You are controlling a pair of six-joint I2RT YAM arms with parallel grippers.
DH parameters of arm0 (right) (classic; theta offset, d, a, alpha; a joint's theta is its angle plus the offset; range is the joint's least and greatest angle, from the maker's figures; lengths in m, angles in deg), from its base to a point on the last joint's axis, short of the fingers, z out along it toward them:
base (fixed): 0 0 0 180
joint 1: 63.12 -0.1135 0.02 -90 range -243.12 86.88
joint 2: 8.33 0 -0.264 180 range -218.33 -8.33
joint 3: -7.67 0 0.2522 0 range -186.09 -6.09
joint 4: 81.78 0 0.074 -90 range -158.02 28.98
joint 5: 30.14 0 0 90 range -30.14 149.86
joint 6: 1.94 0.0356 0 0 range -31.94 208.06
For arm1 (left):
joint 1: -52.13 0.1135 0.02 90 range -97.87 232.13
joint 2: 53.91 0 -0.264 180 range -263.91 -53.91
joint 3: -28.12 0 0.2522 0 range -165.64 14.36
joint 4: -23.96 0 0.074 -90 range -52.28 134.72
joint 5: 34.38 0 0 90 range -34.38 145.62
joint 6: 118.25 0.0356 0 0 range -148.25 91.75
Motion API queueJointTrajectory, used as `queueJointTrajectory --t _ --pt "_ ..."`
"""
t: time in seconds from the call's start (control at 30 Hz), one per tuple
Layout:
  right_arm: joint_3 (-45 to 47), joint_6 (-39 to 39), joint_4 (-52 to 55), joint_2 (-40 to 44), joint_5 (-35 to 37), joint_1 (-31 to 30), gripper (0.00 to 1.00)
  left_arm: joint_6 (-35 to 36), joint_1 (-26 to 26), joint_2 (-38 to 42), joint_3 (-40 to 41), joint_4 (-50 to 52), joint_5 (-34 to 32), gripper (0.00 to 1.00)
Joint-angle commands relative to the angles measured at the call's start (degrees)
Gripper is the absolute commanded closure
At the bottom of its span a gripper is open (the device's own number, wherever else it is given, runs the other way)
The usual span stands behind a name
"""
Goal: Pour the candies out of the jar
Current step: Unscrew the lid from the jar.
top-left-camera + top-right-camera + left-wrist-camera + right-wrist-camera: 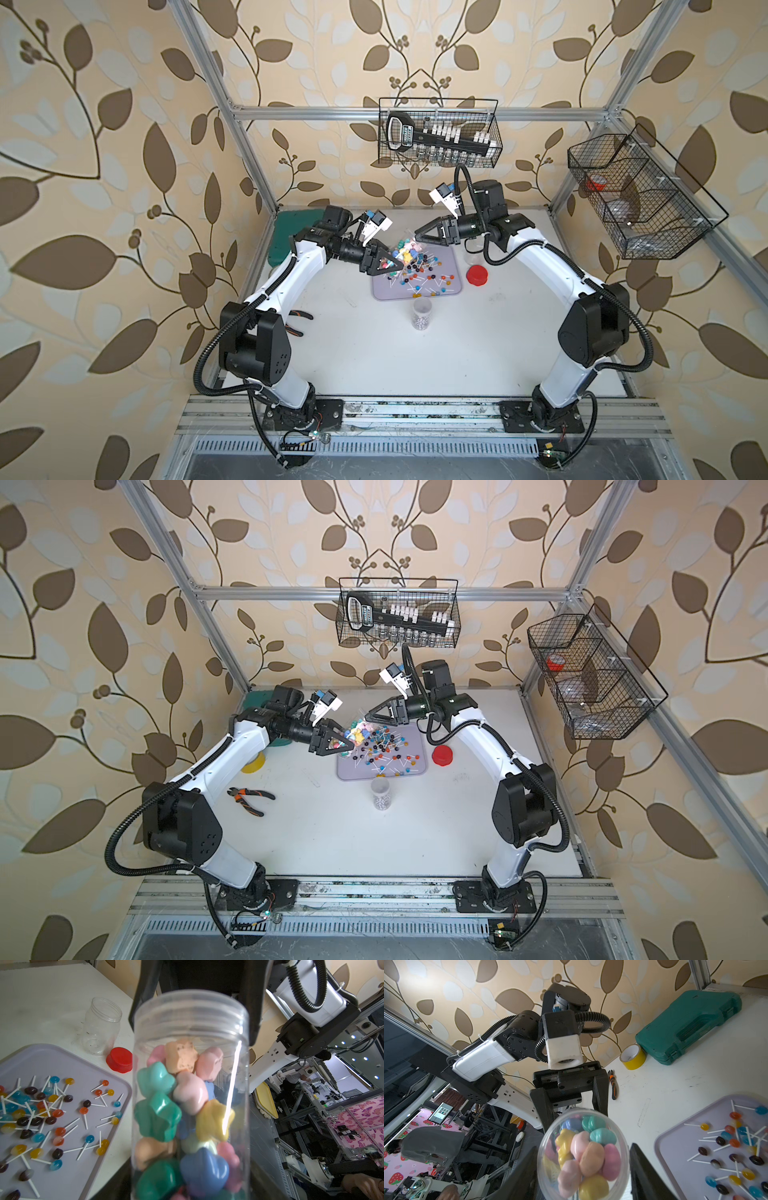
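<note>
My left gripper (395, 261) is shut on a clear jar (401, 250) (191, 1022), which it holds tilted over the near left corner of a lavender tray (382, 293). Pastel star-shaped candies (158, 1118) fill the jar, and none of them lie on the tray. At the jar's far end my right gripper (418, 237) (583, 1159) has a finger pressed on each side of the clear lid (583, 1153). Lollipops (419, 274) (41, 1115) on white sticks are scattered over the tray.
An upright clear cup with a white pattern stands just in front of the tray. To the tray's right are a red lid (477, 275) and an empty jar (101, 1024). At the left lie a green case (687, 1024), yellow tape (253, 762) and pliers (249, 798).
</note>
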Motion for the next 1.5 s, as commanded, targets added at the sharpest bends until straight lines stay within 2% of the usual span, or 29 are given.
queueJointTrajectory --t 0.0,0.13,0.2,0.27,0.37,0.47,0.63,0.77,0.83,0.97,1.2,1.3,1.47 --pt "-2.0 -1.8 1.2 -0.5 -2.0 -1.3 0.69 2.2 -0.9 0.5 -2.8 0.2 0.7 0.38" --pt "-2.0 -2.1 1.9 0.0 -0.9 -1.2 0.61 2.6 -1.0 1.7 -2.2 0.0 -1.6 0.42" --pt "-2.2 -2.0 2.2 0.2 -0.1 -1.2 0.52 2.6 -1.1 2.3 -1.7 -0.4 -2.5 0.43" --pt "-2.4 -1.7 2.3 0.5 0.1 -1.2 0.47 2.5 -1.3 2.7 -1.6 -0.7 -3.5 0.44" --pt "-2.7 -0.4 2.3 0.7 0.8 -1.0 0.30 2.2 -1.5 3.3 -1.4 -1.3 -5.0 0.44" --pt "-2.8 1.5 2.3 1.3 2.1 -0.4 0.23 1.4 -1.8 4.3 -0.5 -2.8 -8.1 0.44" --pt "-2.6 8.3 2.4 3.4 5.7 2.5 0.20 1.3 -2.8 7.6 2.0 -5.5 -16.0 0.44" --pt "-2.7 13.3 7.1 4.3 7.0 6.6 0.19 2.6 -5.4 12.2 4.4 -7.6 -25.5 0.44" --pt "-3.5 12.9 12.1 4.1 7.3 7.4 0.19 3.7 -7.1 13.9 5.5 -8.3 -30.4 0.44" --pt "-6.6 7.2 24.1 2.9 7.1 7.2 0.19 7.2 -11.2 16.5 7.1 -7.7 -40.3 0.44" --pt "-4.2 4.9 28.1 5.2 6.2 4.6 0.17 9.6 -14.1 19.4 9.0 -8.3 -45.9 0.44" --pt "-3.3 3.0 30.5 5.2 6.7 2.2 0.11 9.7 -14.5 19.9 9.3 -8.6 -46.1 0.44" --pt "-1.7 2.1 30.8 5.2 6.9 0.2 0.11 9.2 -14.7 20.4 9.0 -8.8 -44.8 0.44"
